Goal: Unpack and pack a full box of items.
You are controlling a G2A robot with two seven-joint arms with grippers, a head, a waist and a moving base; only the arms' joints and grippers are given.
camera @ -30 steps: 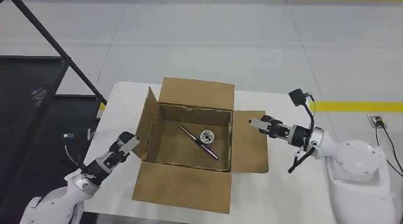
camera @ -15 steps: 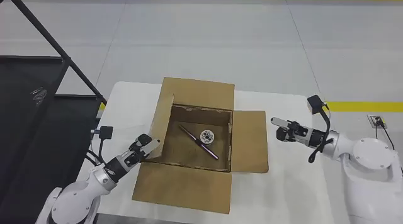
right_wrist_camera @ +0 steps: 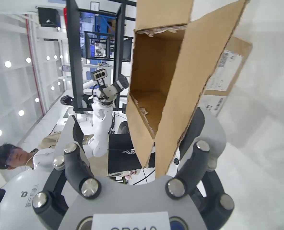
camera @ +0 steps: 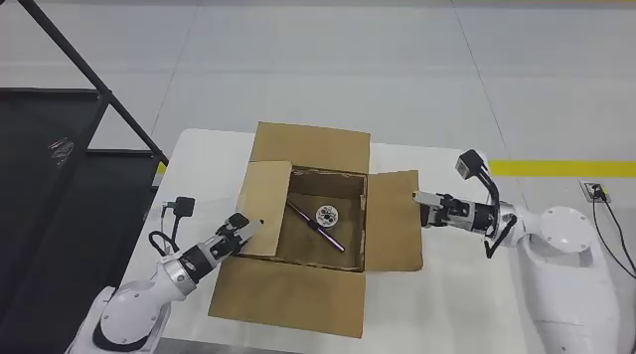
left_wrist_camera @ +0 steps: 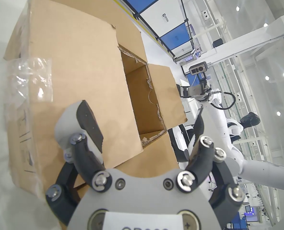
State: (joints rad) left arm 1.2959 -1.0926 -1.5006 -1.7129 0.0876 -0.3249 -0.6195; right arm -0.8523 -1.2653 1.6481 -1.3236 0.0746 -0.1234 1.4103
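Bench: white bench [camera: 199, 155] carries one cardboard box [camera: 260, 245], its opening facing up, between the two arms.
Near flap: the near flap [camera: 288, 294] lies folded outward toward the robot, almost flat.
Left jaws: wide open and gripping nothing. They are at the outer face of the left flap [camera: 263, 210], and one pad [left_wrist_camera: 89, 120] seems to touch the cardboard, though I cannot be sure of contact.
Left flap: it is tipped inward and partly covers the left side of the opening.
Right jaws: also wide open, not closed on anything. The free edge of the right flap [camera: 395, 220] stands between the two fingers [right_wrist_camera: 199, 130].
Right flap: it is folded outward, away from the opening, and in the right wrist view it appears a little raised from the bench.
Contents: a dark thin rod [camera: 313, 223] lies diagonally on the box floor, and a small round part [camera: 326, 216] sits just beside it. Much of the floor around them is bare.
Far flap: the far flap [camera: 313, 145] is folded back, away from the robot.
Step in hand: I judge it is the closing of the box, the side flaps first, because the left flap leans over the opening.
Next move: the left arm probably needs to press its flap down to level, and the right arm to lift and swing its flap inward. The push must stay gentle, because the light box can slide on the bench. The near and far flaps are not yet closed.
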